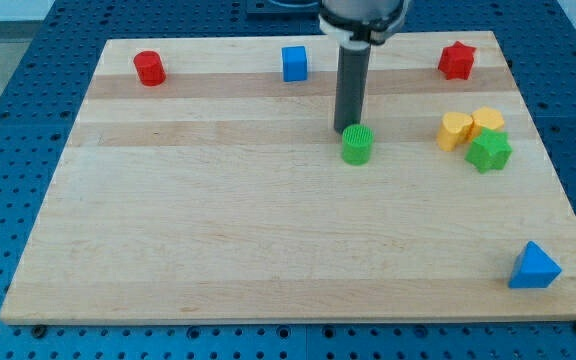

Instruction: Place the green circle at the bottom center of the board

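You see my tip (pixel 346 130) touching the far side of the green circle (pixel 357 145), right of board (pixel 268 250) centre, in its far half. There is no claw here, only a rod. Yellow blocks (pixel 470 127) and a green star (pixel 489 151) cluster to the right; blue triangle (pixel 534 267) near right.

Blue pegboard (pixel 28 140) (perhaps metal) around board (pixel 218 240)

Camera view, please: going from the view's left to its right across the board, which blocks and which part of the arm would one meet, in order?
red cylinder → blue cube → my tip, touching the top-left edge of the green circle → red star → blue triangle. The yellow and green-star cluster overlaps the red star's span, so omitted.
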